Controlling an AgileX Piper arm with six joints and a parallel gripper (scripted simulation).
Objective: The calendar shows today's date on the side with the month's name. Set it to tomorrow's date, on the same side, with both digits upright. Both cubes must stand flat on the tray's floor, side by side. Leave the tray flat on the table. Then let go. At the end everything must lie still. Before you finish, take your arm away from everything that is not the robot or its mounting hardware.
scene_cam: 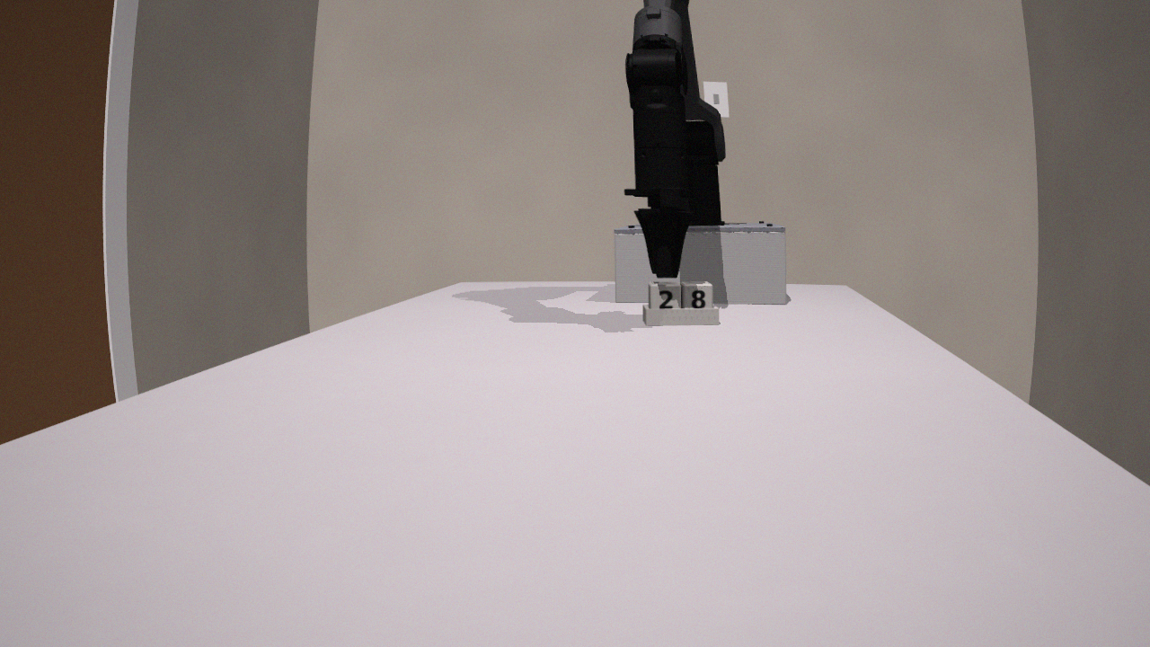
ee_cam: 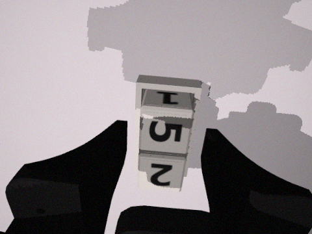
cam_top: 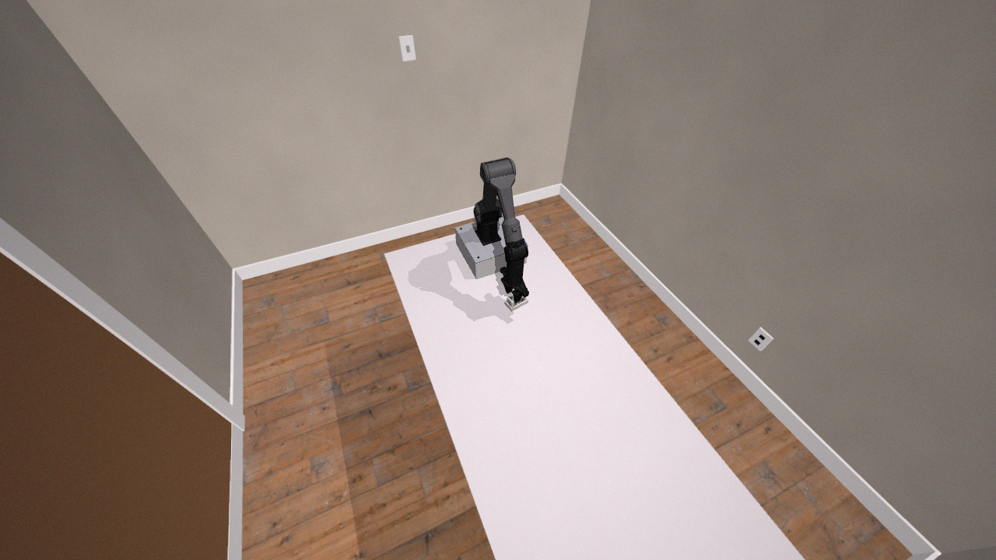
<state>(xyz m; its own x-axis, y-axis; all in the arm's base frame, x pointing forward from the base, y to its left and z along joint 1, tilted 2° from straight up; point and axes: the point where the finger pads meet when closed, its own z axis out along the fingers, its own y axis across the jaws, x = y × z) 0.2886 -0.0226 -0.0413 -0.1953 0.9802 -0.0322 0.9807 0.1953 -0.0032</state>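
The calendar is a small light-grey tray (scene_cam: 681,315) with two white cubes standing side by side in it. Toward the exterior camera the left cube (scene_cam: 665,299) shows 2 and the right cube (scene_cam: 697,299) shows 8. My gripper (scene_cam: 663,270) points straight down, its tips right at the top of the left cube. In the wrist view my gripper (ee_cam: 165,139) is open. Its dark fingers stand on either side of the near cube (ee_cam: 164,152) with a gap on each side. That cube shows 2 on top. The far cube (ee_cam: 166,99) lies beyond it and shows 5 on top. In the top view the tray (cam_top: 519,304) is tiny under the arm.
The arm's grey base box (scene_cam: 699,265) stands just behind the tray, and it also shows in the top view (cam_top: 478,252). The long white table runs toward the exterior camera. The arm's shadow falls to the left of the tray.
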